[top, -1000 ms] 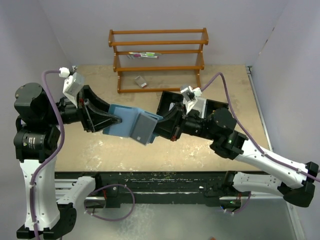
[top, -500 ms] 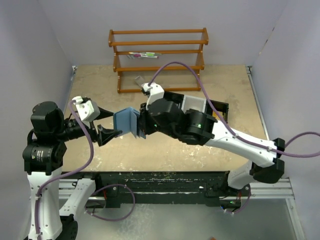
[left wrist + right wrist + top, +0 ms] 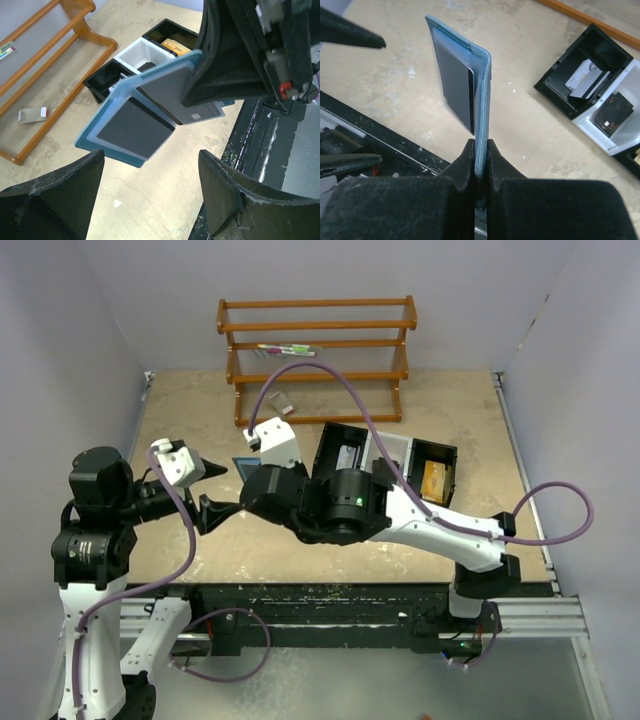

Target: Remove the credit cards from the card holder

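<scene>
The right pincer (image 3: pixel 480 150) grips the card holder (image 3: pixel 482 95) by its edge, so the open left pincer (image 3: pixel 152 157) tugging a card (image 3: pixel 134 127) could pull it loose.

Card holder (image 3: pixel 106 117): teal-blue, soft, stitched edge. Partly open, two leaves at an angle, up off the table. Seen edge-on in the right wrist view, its lower edge pinched between the fingers of the right gripper (image 3: pixel 480 146).

Cards in holder: one dark grey card (image 3: pixel 134 127) flat on the outer leaf; a paler grey card (image 3: pixel 200 114) jutting from the other.

Cards in tray (image 3: pixel 555 92): two (image 3: pixel 587 82) leaning in a black compartment, one dark card (image 3: pixel 611 117) flat in the white one.
</scene>
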Tool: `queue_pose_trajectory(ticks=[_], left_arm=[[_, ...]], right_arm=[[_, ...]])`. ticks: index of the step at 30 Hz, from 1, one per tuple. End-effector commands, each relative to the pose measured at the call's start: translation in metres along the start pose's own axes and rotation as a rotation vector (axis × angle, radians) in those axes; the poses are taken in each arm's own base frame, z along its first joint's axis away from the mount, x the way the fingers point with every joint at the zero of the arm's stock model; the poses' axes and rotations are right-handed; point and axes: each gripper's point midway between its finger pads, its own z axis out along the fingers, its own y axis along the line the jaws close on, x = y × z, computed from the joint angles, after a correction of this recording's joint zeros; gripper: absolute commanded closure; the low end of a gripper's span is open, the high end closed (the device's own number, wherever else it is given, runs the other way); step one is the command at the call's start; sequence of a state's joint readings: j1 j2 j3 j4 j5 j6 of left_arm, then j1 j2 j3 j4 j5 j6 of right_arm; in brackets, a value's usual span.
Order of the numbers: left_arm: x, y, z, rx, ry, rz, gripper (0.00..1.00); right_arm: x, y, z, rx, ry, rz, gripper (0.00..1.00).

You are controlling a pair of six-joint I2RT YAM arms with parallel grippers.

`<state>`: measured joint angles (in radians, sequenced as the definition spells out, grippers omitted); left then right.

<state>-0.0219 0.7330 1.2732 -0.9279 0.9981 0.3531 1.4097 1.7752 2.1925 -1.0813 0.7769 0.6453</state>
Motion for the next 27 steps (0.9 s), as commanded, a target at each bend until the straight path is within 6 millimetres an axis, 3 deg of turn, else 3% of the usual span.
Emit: queue_pose_trajectory(ticks=[1,4,6,10,14,18,22,27], left_arm=[[-0.014,0.0,-0.003,-0.021,-0.042,0.061,0.22],[-0.014,0.001,-0.006,-0.04,-0.039,0.062,0.21],[-0.015,-0.003,-0.007,-0.03,-0.036,0.052,0.2],[-0.022,-0.019,-0.006,0.058,-0.055,-0.007,0.14],[-0.034,-0.028,-0.001,0.158,-0.089,-0.145,0.02],[-0.047,-0.036,0.005,0.284,-0.119,-0.359,0.0],[-0.067,-0.049,-0.001,0.419,-0.148,-0.448,0.02],[-0.078,-0.063,-0.011,0.49,-0.131,-0.476,0.08]], right_arm=[[0.002,-0.02,-0.01,0.079,-0.004,-0.057,1.0],[-0.001,-0.007,-0.017,-0.05,-0.03,-0.035,1.0],[-0.014,0.006,-0.029,-0.187,-0.093,0.013,1.0],[-0.014,0.022,-0.064,-0.463,-0.142,0.029,1.0],[-0.028,0.016,-0.097,-0.596,-0.224,0.073,1.0],[-0.039,0.009,-0.119,-0.669,-0.278,0.108,1.0],[-0.043,0.006,-0.132,-0.714,-0.306,0.126,1.0],[-0.039,0.009,-0.131,-0.732,-0.308,0.123,1.0]])
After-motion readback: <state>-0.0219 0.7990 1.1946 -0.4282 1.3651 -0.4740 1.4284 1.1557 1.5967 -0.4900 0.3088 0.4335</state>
